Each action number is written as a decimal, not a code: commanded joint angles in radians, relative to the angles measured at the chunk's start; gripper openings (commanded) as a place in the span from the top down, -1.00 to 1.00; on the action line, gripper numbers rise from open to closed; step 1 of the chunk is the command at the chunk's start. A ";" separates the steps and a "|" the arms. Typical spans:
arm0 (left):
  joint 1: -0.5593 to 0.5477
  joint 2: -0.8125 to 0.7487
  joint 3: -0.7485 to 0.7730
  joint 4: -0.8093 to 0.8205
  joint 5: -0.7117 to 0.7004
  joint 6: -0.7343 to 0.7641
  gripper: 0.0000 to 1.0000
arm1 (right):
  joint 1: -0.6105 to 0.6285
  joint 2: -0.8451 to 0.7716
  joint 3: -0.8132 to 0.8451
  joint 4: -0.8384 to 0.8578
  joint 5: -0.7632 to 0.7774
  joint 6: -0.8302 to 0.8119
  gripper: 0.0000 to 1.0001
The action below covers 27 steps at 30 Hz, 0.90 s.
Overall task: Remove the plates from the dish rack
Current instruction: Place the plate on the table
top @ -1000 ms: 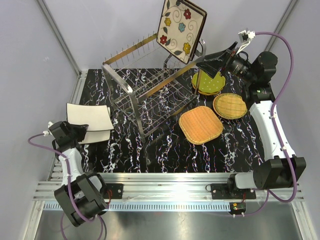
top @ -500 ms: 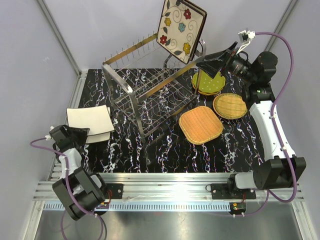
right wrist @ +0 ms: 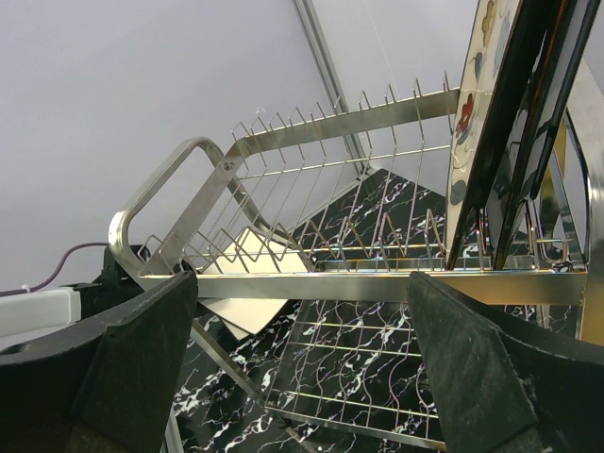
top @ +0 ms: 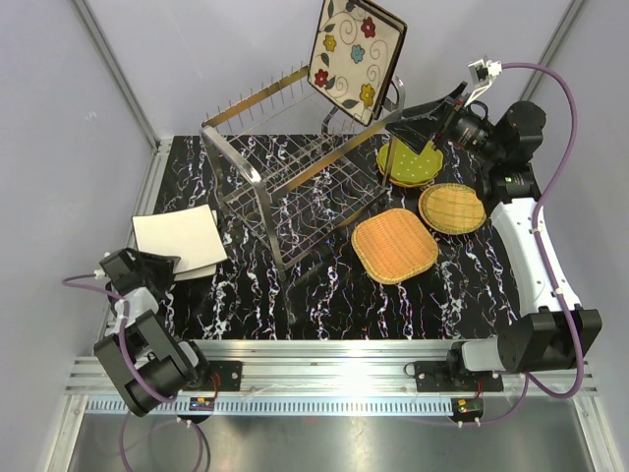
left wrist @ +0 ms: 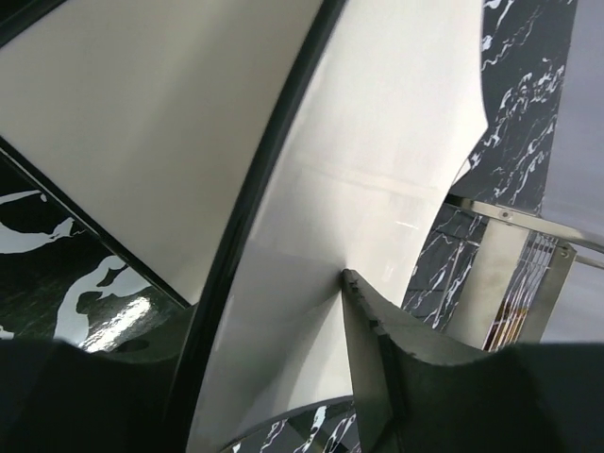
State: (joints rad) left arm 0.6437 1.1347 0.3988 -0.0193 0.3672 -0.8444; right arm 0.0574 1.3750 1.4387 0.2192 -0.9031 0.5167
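Trouble sits with the flower-patterned plate (top: pixel 356 54), propped tilted atop the dish rack (top: pixel 295 167): the right pincer (right wrist: pixel 302 293), spread wide just beside it, could knock it off. Over at the cream plates (top: pixel 177 231) on the tabletop (top: pixel 324 295), the left pincer (top: pixel 162 265) may be gripping or free; I cannot tell.
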 commanded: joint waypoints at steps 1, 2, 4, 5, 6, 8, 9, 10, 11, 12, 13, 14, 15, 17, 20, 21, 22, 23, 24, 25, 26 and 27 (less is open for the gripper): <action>-0.001 0.017 0.005 0.041 0.022 0.067 0.10 | -0.007 -0.031 0.015 0.023 -0.014 -0.004 -0.99; -0.001 0.023 0.006 0.038 0.016 0.068 0.09 | -0.007 -0.031 0.015 0.023 -0.014 -0.006 -1.00; 0.002 0.030 0.006 0.027 0.007 0.074 0.04 | -0.007 -0.031 0.015 0.020 -0.014 -0.010 -0.99; 0.004 0.037 0.006 0.022 0.004 0.080 0.03 | -0.007 -0.030 0.015 0.019 -0.014 -0.010 -0.99; 0.002 0.039 0.008 0.022 0.001 0.082 0.02 | -0.007 -0.030 0.015 0.017 -0.014 -0.012 -0.99; 0.005 0.040 0.009 0.022 -0.010 0.087 -0.02 | -0.007 -0.030 0.015 0.016 -0.013 -0.012 -0.99; 0.008 0.042 0.012 -0.007 -0.014 0.090 -0.04 | -0.007 -0.028 0.015 0.014 -0.013 -0.014 -0.99; 0.007 0.042 0.014 -0.016 -0.020 0.093 -0.06 | -0.007 -0.030 0.015 0.014 -0.013 -0.014 -0.99; 0.007 0.039 0.015 -0.022 -0.031 0.094 -0.12 | -0.007 -0.030 0.015 0.014 -0.013 -0.014 -0.99; 0.008 0.039 0.021 -0.039 -0.037 0.100 -0.14 | -0.007 -0.030 0.015 0.014 -0.013 -0.015 -0.99; 0.010 0.033 0.025 -0.051 -0.043 0.102 -0.16 | -0.007 -0.027 0.015 0.014 -0.013 -0.015 -1.00; 0.010 0.030 0.029 -0.059 -0.054 0.107 -0.20 | -0.007 -0.028 0.014 0.012 -0.013 -0.015 -1.00; 0.013 0.027 0.037 -0.079 -0.062 0.113 -0.22 | -0.005 -0.028 0.014 0.012 -0.013 -0.017 -1.00; 0.011 0.013 0.046 -0.102 -0.080 0.119 -0.26 | -0.007 -0.027 0.014 0.012 -0.011 -0.017 -1.00; 0.013 -0.006 0.066 -0.142 -0.105 0.128 -0.32 | -0.007 -0.028 0.014 0.012 -0.011 -0.018 -0.99; 0.013 -0.010 0.071 -0.163 -0.111 0.131 -0.35 | -0.007 -0.025 0.015 0.012 -0.011 -0.018 -0.99; 0.014 -0.013 0.081 -0.177 -0.119 0.133 -0.35 | -0.007 -0.025 0.014 0.012 -0.011 -0.017 -0.99; 0.014 -0.018 0.087 -0.186 -0.131 0.133 -0.36 | -0.007 -0.027 0.014 0.014 -0.011 -0.017 -1.00; 0.017 -0.023 0.092 -0.209 -0.134 0.134 -0.36 | -0.007 -0.027 0.014 0.014 -0.010 -0.017 -0.99; 0.016 -0.026 0.101 -0.221 -0.149 0.137 -0.39 | -0.008 -0.027 0.014 0.014 -0.010 -0.017 -0.99; 0.016 -0.029 0.106 -0.234 -0.154 0.140 -0.39 | -0.007 -0.028 0.014 0.014 -0.010 -0.017 -0.99; 0.019 -0.035 0.110 -0.260 -0.155 0.146 -0.40 | -0.007 -0.028 0.012 0.014 -0.011 -0.017 -0.99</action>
State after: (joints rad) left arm 0.6525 1.1263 0.4679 -0.1963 0.2737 -0.7403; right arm 0.0566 1.3750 1.4387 0.2119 -0.9028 0.5117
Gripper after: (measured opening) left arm 0.693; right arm 0.994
